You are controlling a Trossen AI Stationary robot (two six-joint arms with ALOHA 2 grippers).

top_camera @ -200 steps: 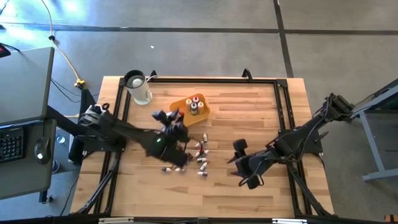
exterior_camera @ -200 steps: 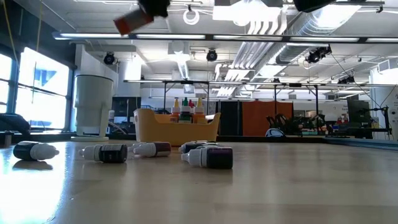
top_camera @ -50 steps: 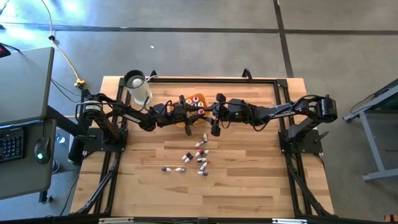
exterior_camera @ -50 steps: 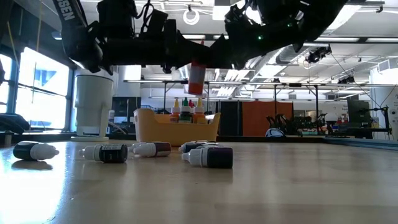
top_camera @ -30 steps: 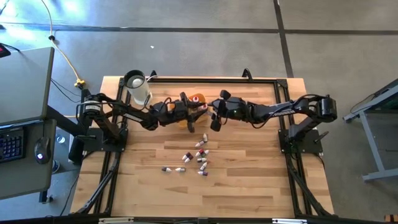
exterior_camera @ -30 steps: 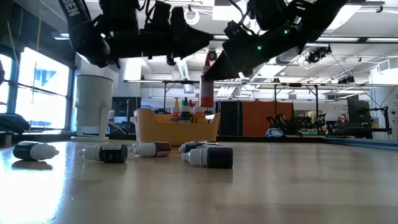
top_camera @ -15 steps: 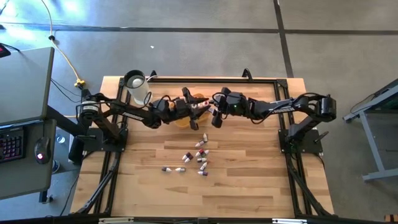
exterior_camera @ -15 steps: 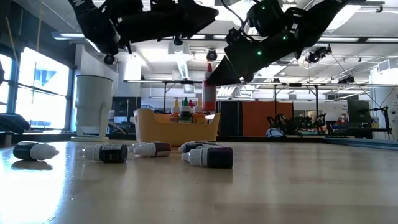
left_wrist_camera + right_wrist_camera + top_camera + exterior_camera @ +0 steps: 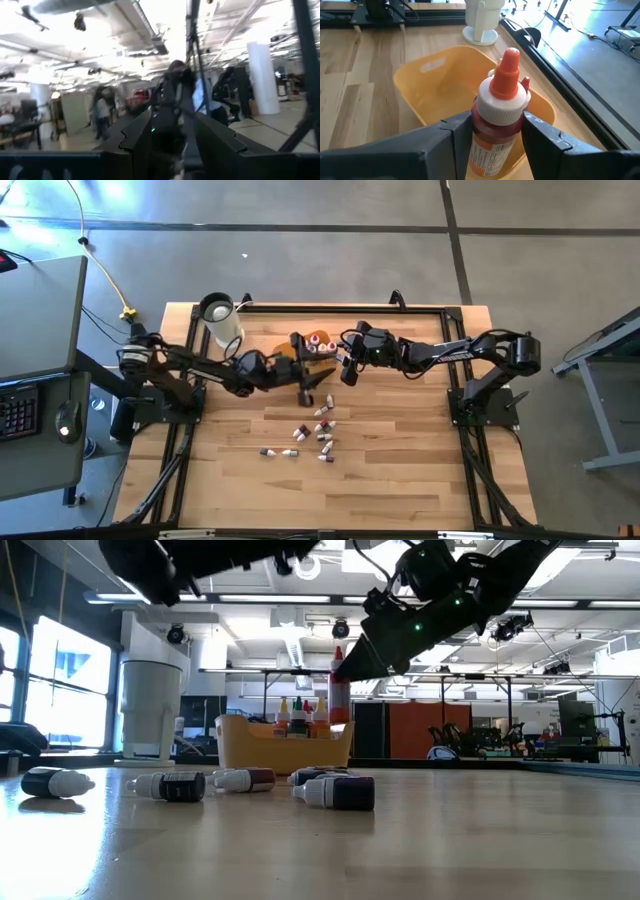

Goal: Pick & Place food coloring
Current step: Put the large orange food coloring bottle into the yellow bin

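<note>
Right wrist view is showing the right gripper [image 9: 492,131] clamping a red food coloring bottle [image 9: 499,125] upright over the yellow tray [image 9: 442,82], at the table's twelve o'clock, presumably for lowering inside, while the left gripper [image 9: 305,380], empty with fingers parted, is hanging nearby.

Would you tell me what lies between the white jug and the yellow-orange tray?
In the high view, bare table top lies between white jug and yellow-orange tray.

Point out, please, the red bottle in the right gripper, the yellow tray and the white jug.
red bottle [image 9: 496,137]: right wrist view, on its label.
yellow tray [image 9: 427,75]: right wrist view, on its inner wall.
white jug [image 9: 228,330]: high view, on its side.
</note>
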